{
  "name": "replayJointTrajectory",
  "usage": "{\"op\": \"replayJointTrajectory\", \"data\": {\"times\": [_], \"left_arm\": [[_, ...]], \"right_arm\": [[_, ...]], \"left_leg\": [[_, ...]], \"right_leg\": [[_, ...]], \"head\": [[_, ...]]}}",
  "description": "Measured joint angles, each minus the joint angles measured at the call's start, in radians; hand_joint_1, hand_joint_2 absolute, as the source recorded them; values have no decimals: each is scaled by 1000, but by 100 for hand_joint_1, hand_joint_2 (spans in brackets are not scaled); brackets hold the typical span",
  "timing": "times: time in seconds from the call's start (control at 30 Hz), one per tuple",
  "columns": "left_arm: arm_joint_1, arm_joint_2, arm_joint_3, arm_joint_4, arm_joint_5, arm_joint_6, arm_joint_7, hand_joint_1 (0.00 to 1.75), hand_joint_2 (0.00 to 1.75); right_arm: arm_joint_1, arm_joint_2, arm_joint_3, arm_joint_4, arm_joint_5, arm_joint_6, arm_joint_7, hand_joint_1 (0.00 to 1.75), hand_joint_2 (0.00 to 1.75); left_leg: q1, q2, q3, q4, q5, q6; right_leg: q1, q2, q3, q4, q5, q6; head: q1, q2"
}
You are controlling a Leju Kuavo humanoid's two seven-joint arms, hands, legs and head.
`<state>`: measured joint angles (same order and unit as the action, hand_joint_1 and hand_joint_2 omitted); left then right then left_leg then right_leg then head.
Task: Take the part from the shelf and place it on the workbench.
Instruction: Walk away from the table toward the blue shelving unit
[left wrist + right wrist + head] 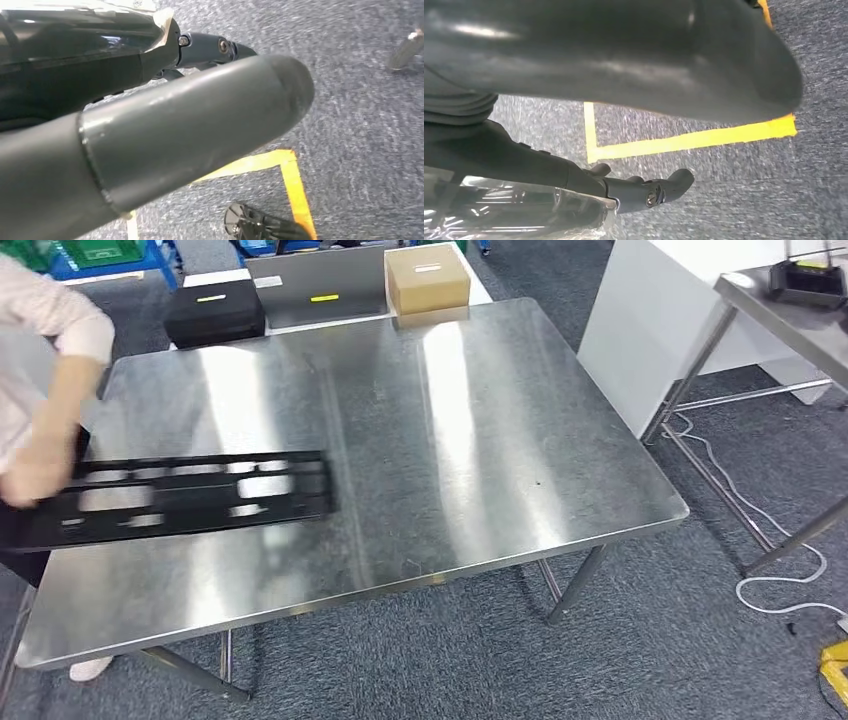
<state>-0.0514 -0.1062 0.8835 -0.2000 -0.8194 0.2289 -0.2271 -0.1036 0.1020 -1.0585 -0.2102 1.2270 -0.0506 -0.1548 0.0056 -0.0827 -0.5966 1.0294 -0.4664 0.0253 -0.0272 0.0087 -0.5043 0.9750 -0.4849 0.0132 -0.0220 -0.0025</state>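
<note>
Already the flat black slotted plastic part [185, 495] lies on the steel bench [450, 440], a person's hand [40, 470] gripping its end, presumably to remove it; each robot hand [165, 125] [624, 55] hangs empty, fingers apart.

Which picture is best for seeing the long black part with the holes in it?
The head view. There the black part lies flat on the steel workbench with its cut-outs clear, and a person's hand is at its end. The wrist views look down at carpet and yellow floor tape, not at the part.
</note>
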Motion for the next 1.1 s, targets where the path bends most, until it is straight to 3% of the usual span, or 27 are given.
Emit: {"op": "replayJointTrajectory", "data": {"times": [0.07,0.1,0.13,0.17,0.23,0.3,0.37,0.43,0.47,0.53,0.6,0.63,0.67,0.7,0.73,0.8,0.87,0.93,0.97,1.03,1.1], "left_arm": [[-2,-2,0,0,0,1,-1,0,0],[-3,-3,0,0,0,1,-1,0,0],[-3,-4,0,1,0,1,-1,0,0],[-2,-4,0,1,0,1,-1,0,0],[0,-5,0,2,0,1,0,0,0],[-3,-7,0,2,1,1,0,0,0],[-7,-10,0,2,0,1,0,0,0],[-6,-12,0,2,0,0,0,0,0],[-4,-13,0,2,-1,-1,0,0,0],[-4,-15,1,3,-3,-4,1,0,0],[-6,-15,1,3,-5,-7,1,0,0],[-7,-15,1,3,-6,-8,1,0,0],[-7,-15,1,3,-6,-10,1,0,0],[-6,-15,1,3,-6,-13,1,0,0],[-5,-15,1,4,-7,-14,1,0,0],[-5,-15,1,4,-9,-17,0,0,0],[-4,-15,1,5,-14,-18,-2,0,0],[-2,-13,1,5,-20,-20,-4,0,0],[-1,-11,1,5,-22,-22,-4,0,0],[-1,-9,0,5,-26,-27,-5,0,0],[-5,-9,0,6,-27,-29,-5,0,0]], "right_arm": [[4,1,2,0,0,-2,0,0,0],[7,1,2,0,1,-3,1,0,0],[8,0,2,0,2,-4,1,0,0],[8,0,3,0,3,-5,2,0,0],[6,1,7,0,6,-6,7,0,0],[5,1,10,0,8,-6,11,0,0],[5,1,12,0,8,-7,13,0,0],[2,1,12,0,8,-7,15,0,0],[0,1,12,0,8,-7,16,0,0],[-1,0,13,0,7,-7,16,0,0],[4,0,13,0,6,-7,16,0,0],[8,0,13,0,6,-7,16,0,0],[10,-1,13,0,5,-7,16,0,0],[11,-2,13,0,5,-7,16,0,0],[12,-3,13,0,5,-7,16,0,0],[11,-5,13,0,3,-7,16,0,0],[11,-5,13,1,0,-7,16,0,0],[11,-5,13,1,-4,-8,16,0,0],[11,-5,13,1,-5,-8,16,0,0],[10,-4,12,1,-6,-10,16,0,0],[13,-4,12,1,-6,-12,16,0,0]], "left_leg": [[1,56,-55,113,-65,-10],[4,68,-87,176,-93,-14],[7,74,-110,220,-106,-18],[10,78,-117,233,-102,-20],[13,92,-78,156,-48,-19],[9,139,-11,33,1,-12],[1,162,17,-21,8,-2],[-5,136,17,-26,7,9],[-5,124,19,-30,10,16],[-2,101,24,-38,16,29],[-2,74,22,-39,17,38],[-3,58,22,-38,17,40],[-4,42,22,-38,17,40],[-4,27,22,-37,17,40],[-4,12,23,-35,17,39],[-5,-15,22,-28,14,34],[-8,-35,17,-23,11,25],[-8,-50,12,-22,11,16],[-6,-45,10,-18,9,12],[-5,-1,-12,29,-22,3],[-2,56,-70,147,-85,-7]], "right_leg": [[2,-24,1,-1,-1,-10],[4,-38,1,0,-3,-13],[6,-51,2,0,-4,-16],[6,-63,2,0,-6,-17],[7,-85,6,0,-10,-15],[12,-104,12,0,-18,-7],[19,-124,17,0,-26,6],[24,-145,25,-2,-32,17],[22,-137,27,4,-38,22],[19,-86,3,64,-72,23],[15,-32,-64,197,-130,13],[14,-21,-98,261,-150,12],[14,-16,-117,290,-153,15],[14,-14,-118,280,-138,23],[13,-9,-101,232,-109,33],[8,27,-48,95,-45,47],[8,51,-21,25,-18,38],[9,37,-17,22,-15,21],[7,28,-14,20,-14,16],[2,7,-9,18,-12,0],[4,-17,-6,17,-15,-13]], "head": [[-6,0],[-7,0],[-7,0],[-7,0],[-7,0],[-7,0],[-5,0],[-3,0],[-2,0],[0,0],[4,0],[5,0],[5,0],[5,0],[5,0],[6,0],[6,0],[5,0],[5,0],[0,0],[-5,0]]}}
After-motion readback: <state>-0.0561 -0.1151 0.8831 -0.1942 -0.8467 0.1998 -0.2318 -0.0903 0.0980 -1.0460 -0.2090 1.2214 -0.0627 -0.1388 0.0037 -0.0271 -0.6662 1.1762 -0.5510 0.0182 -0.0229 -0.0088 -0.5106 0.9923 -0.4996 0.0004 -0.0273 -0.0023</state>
